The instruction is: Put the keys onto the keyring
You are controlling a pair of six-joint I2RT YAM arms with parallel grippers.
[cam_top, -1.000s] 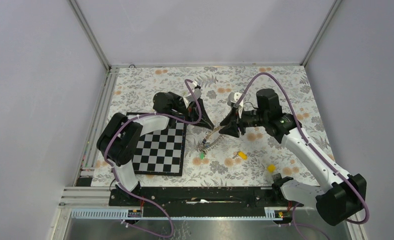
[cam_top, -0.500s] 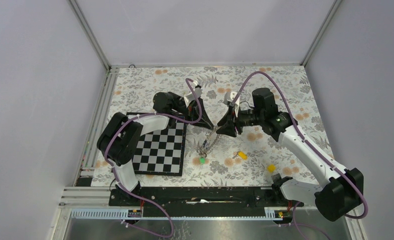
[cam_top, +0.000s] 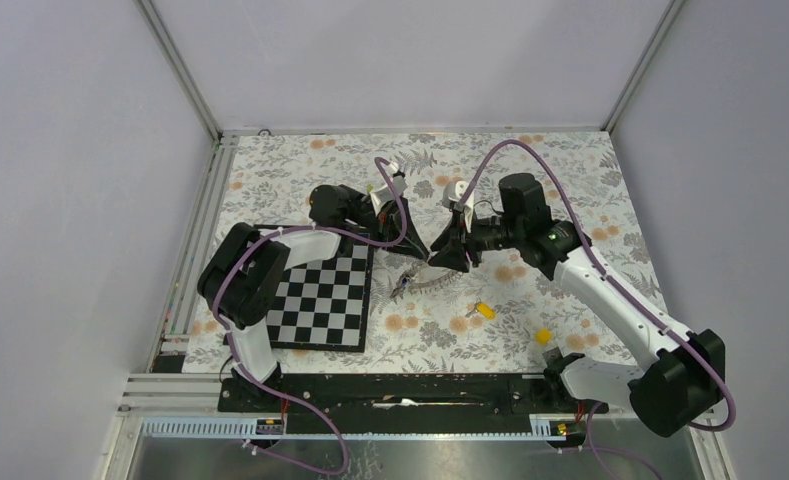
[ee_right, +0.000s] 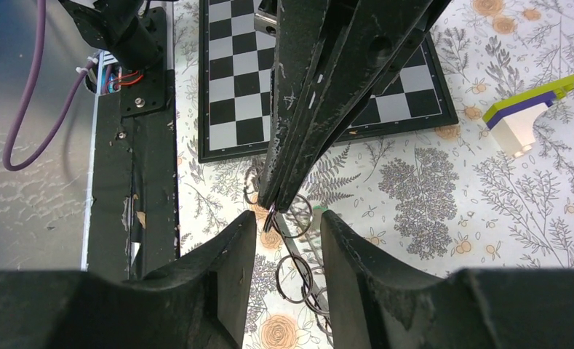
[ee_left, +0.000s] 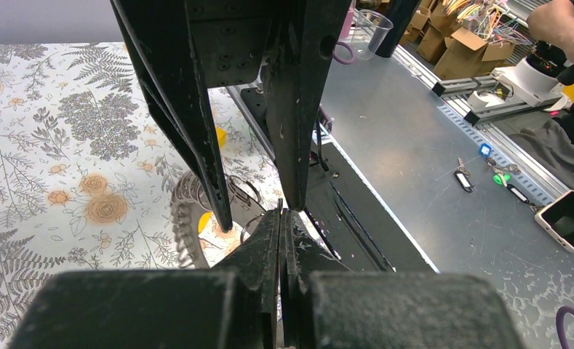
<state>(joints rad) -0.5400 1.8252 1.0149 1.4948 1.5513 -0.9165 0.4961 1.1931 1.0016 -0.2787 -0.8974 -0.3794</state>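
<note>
There are two robot arms, the left arm (cam_top: 255, 275) and the right arm (cam_top: 615, 300). Each has one end effector, so that makes two: the left end effector (cam_top: 425, 256) and the right end effector (cam_top: 433, 263). One black-and-white checkered board (cam_top: 320, 300) lies on the counter (cam_top: 570, 170). There is one keyring (ee_left: 183, 218) with a bumpy edge. From above you can count one yellow-headed key (cam_top: 483, 310) and one yellow lump (cam_top: 543, 337). The right wrist view shows at least two thin wire rings (ee_right: 297, 279) and one green, purple and white block (ee_right: 529, 109).
</note>
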